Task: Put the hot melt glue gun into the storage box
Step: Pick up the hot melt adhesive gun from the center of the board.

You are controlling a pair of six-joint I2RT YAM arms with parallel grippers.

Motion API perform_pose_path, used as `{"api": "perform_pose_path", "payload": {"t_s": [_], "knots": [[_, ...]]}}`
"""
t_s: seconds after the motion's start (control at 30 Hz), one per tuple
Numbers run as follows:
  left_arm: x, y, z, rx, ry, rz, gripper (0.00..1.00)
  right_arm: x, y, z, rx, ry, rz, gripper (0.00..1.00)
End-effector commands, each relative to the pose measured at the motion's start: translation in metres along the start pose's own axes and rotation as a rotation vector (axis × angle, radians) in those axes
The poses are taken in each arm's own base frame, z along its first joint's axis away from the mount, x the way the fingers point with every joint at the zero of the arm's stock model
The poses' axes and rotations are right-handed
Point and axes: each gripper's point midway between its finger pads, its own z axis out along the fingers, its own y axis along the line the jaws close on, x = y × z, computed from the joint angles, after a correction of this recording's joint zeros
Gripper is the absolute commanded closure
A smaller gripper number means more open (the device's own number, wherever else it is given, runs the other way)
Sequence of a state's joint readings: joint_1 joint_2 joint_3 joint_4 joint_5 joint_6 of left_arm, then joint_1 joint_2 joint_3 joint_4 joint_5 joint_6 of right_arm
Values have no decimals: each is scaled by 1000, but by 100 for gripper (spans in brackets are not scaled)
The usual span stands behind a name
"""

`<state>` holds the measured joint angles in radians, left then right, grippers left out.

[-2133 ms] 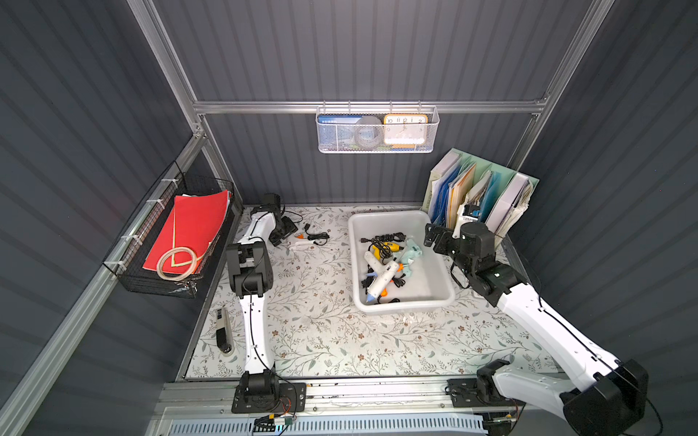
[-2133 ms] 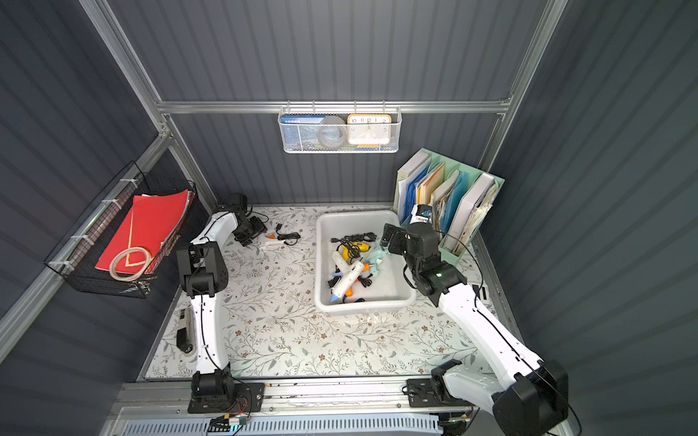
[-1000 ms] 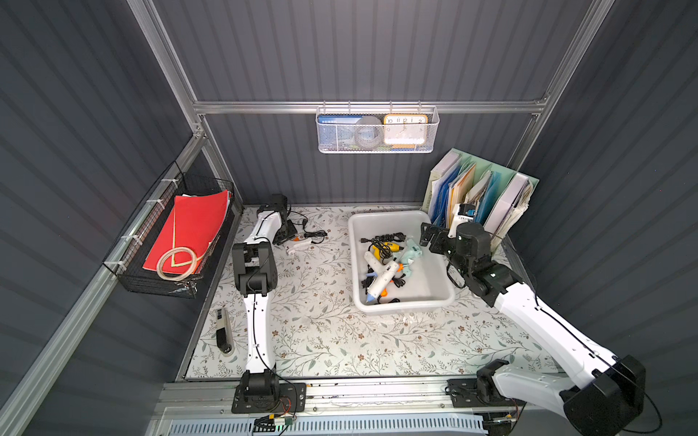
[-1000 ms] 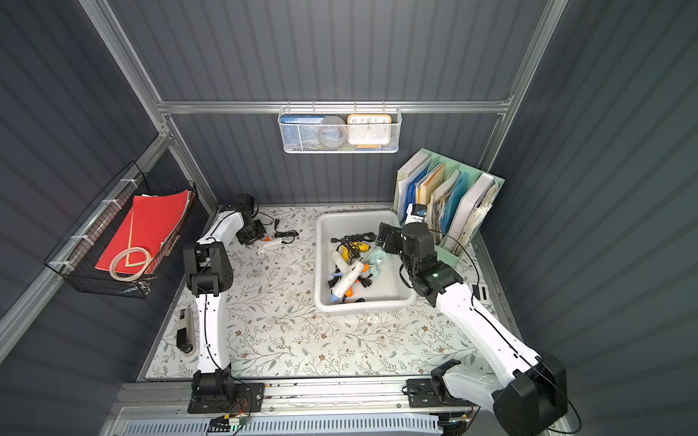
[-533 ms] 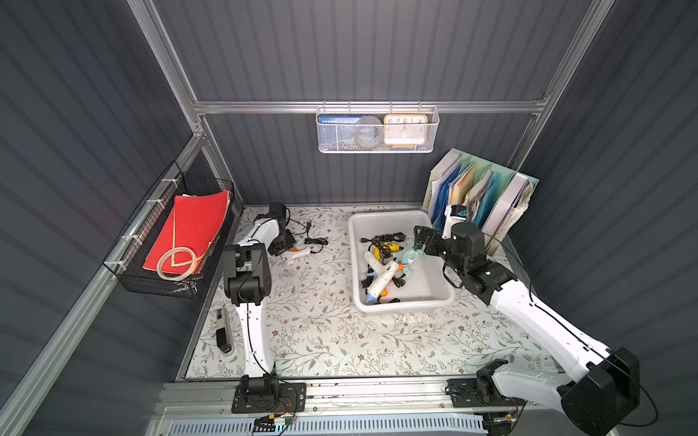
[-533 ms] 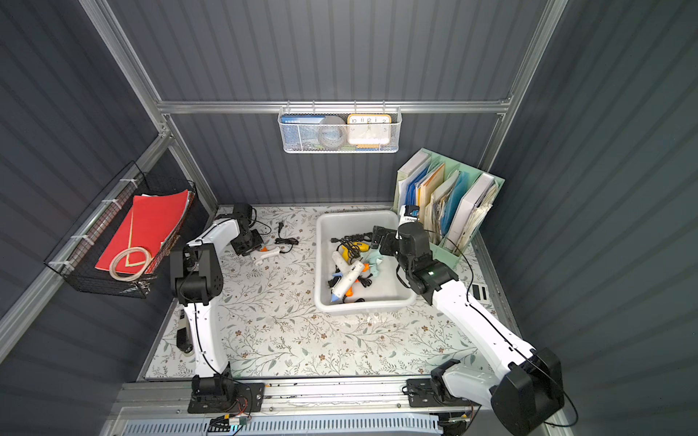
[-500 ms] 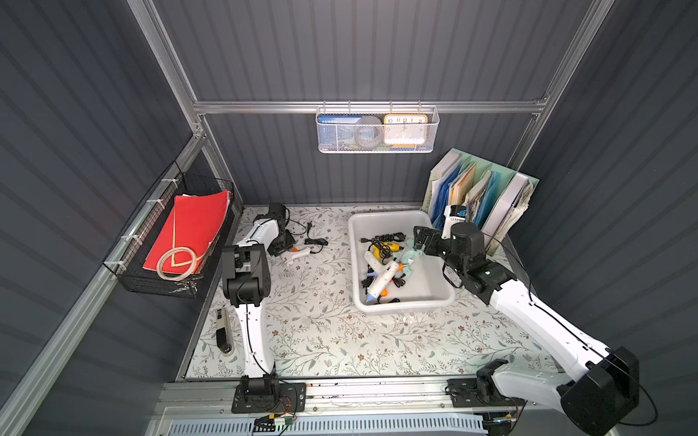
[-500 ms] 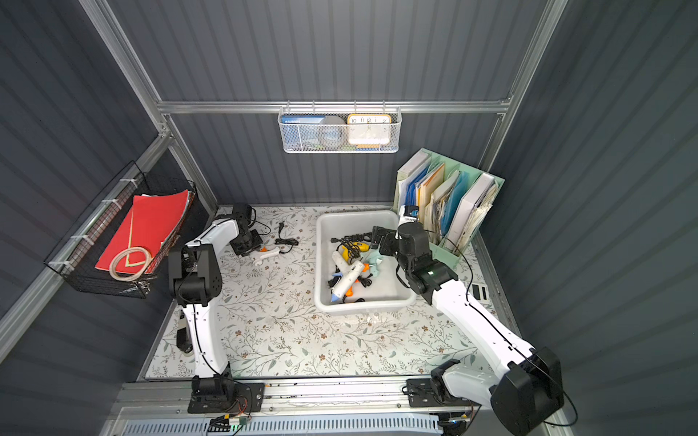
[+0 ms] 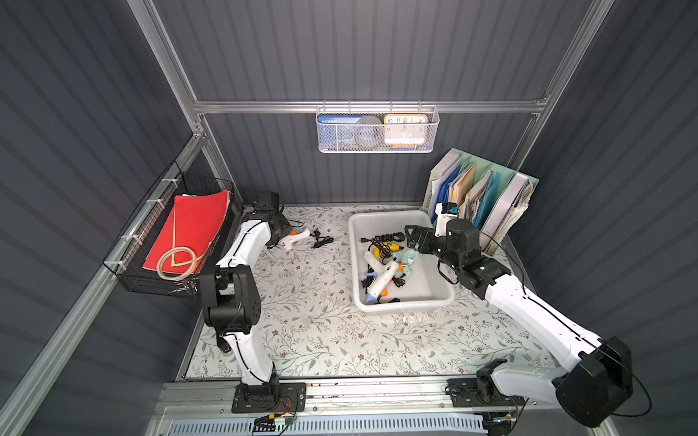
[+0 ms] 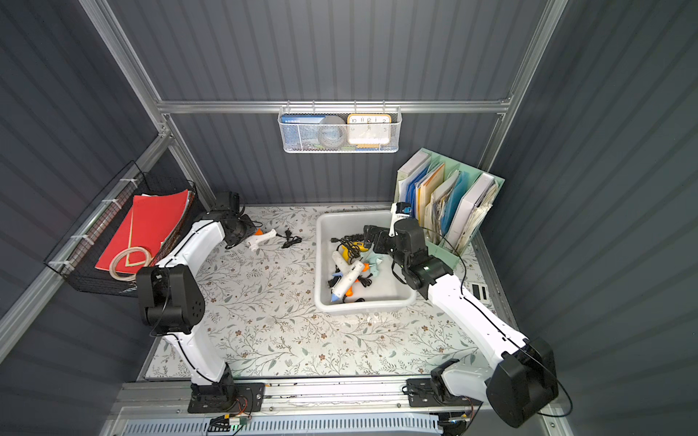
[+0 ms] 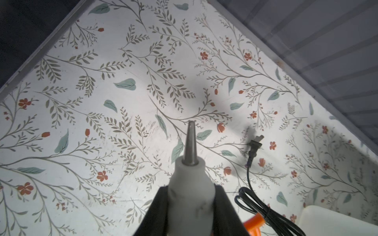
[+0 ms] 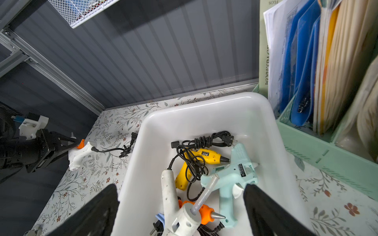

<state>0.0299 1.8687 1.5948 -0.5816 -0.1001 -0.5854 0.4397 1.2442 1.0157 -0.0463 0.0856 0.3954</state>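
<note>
Moved: left gripper (image 9: 284, 237) has swung its white glue gun (image 9: 296, 239) slightly farther from the storage box (image 9: 400, 306) | done: jaws clamped on gun, several guns already boxed | left: carry over rim, release (cord trails) | right gripper (image 12: 180, 206) gapes empty above box

storage box (image 9: 355, 260) crowded with glue guns (image 9: 381, 277), floral mat (image 9: 309, 302) mostly bare

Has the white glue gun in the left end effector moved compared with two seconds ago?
Yes. The white glue gun now sits slightly farther from the storage box, nearer the black wire basket.
</note>
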Motion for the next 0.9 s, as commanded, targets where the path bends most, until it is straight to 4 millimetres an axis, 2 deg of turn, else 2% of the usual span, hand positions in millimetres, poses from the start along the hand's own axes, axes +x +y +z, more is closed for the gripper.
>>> {"api": "perform_pose_path", "payload": {"t_s": [0.0,0.2,0.33,0.47,0.87], "knots": [[-9,-23,-26,101,-49,-23,100,-15,11,-5,-39,-41,3,1],[-19,-55,-64,228,-110,-25,100,-18,12,-8,-39,-53,3,1],[-24,-78,-95,307,-158,-8,100,-20,5,-9,-5,-73,8,1],[-24,-100,-122,394,-188,4,100,-33,-1,-24,27,-141,27,1],[-38,-136,-200,620,-318,-12,100,-42,-29,-41,158,-243,50,1]]}}
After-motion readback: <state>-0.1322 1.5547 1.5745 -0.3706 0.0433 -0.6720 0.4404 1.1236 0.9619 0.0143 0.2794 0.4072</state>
